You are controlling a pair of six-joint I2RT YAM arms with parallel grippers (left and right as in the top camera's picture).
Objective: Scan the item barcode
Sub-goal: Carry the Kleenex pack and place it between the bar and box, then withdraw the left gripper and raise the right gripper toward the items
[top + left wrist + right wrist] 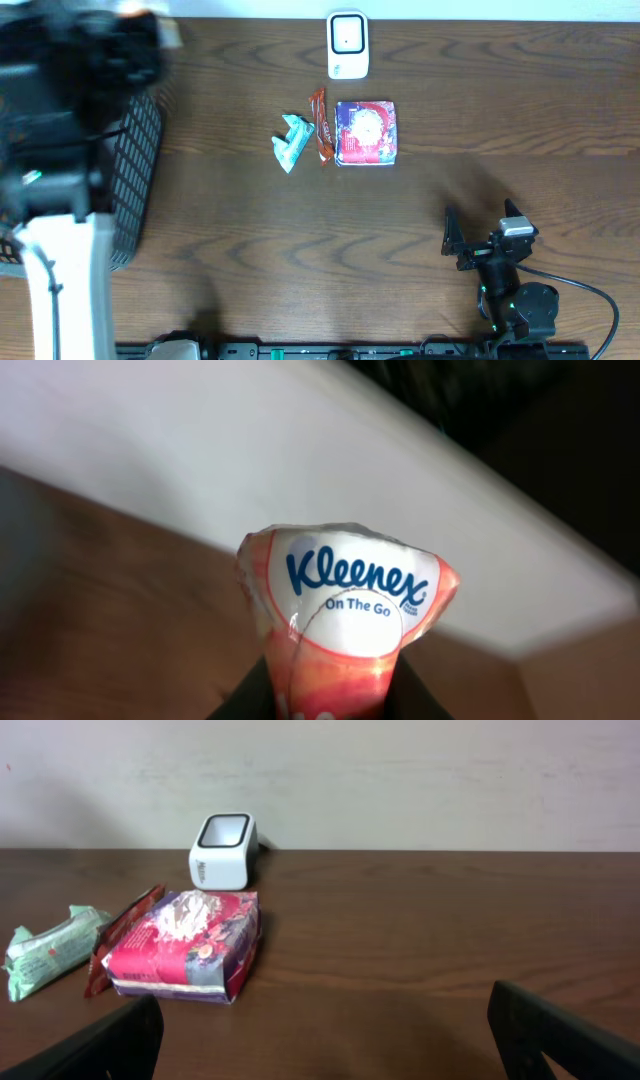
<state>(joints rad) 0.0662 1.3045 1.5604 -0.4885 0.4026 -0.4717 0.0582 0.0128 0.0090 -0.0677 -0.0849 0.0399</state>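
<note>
My left gripper (330,695) is shut on a peach and white Kleenex On The Go tissue pack (345,610), which stands up between the dark fingers in the left wrist view. In the overhead view that arm (90,60) is a dark blur at the top left. The white barcode scanner (348,44) stands at the table's far edge, and the right wrist view also shows the scanner (224,851). My right gripper (483,228) sits open near the front right, nothing between its fingers (110,1045).
A teal packet (292,142), an orange-red stick pack (321,124) and a red and purple packet (366,132) lie just in front of the scanner. A black mesh basket (135,170) stands at the left edge.
</note>
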